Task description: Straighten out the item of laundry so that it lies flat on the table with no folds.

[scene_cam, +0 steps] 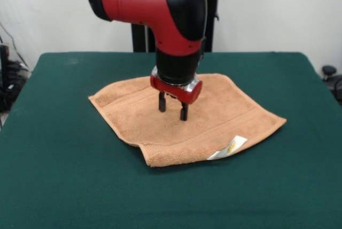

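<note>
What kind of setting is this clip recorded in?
Probably a robotics lab or test room: a red robot arm works over a green cloth-covered table holding one orange towel, against a plain white wall.

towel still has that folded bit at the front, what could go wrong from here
The gripper stands with fingers apart over the middle of the towel, away from the folded-under front corner. Closing here would likely bunch the middle and add creases. Dragging from here could slide the whole towel across the table with the fold left in.
</note>
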`<move>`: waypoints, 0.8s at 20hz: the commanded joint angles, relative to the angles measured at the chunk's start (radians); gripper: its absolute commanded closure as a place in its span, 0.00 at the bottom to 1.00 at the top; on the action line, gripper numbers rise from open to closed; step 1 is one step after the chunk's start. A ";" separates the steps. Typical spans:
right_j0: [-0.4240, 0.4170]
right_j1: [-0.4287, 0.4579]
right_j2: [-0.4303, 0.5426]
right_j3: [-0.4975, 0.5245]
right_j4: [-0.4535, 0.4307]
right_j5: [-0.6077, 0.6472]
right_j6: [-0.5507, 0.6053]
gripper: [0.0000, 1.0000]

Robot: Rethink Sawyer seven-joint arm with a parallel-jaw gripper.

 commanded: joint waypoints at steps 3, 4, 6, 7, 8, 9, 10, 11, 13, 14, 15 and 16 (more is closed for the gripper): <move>0.017 0.268 0.053 -0.171 -0.074 -0.167 0.022 0.00; 0.018 0.278 0.052 -0.183 -0.077 -0.170 0.025 0.00; 0.022 0.311 0.049 -0.231 -0.082 -0.172 0.025 0.00; 0.028 0.326 0.045 -0.266 -0.083 -0.164 0.025 0.00; 0.029 0.335 0.044 -0.285 -0.084 -0.160 0.024 0.00; 0.019 0.346 0.057 -0.312 -0.082 -0.142 0.007 0.00; 0.015 0.352 0.063 -0.329 -0.085 -0.135 0.000 0.00; 0.008 0.364 0.073 -0.356 -0.089 -0.125 -0.012 0.00; 0.005 0.381 0.080 -0.397 -0.100 -0.112 -0.024 0.00; -0.004 0.386 0.092 -0.408 -0.102 -0.099 -0.035 0.00; -0.009 0.395 0.101 -0.429 -0.105 -0.086 -0.046 0.00; -0.011 0.399 0.104 -0.441 -0.111 -0.079 -0.047 0.00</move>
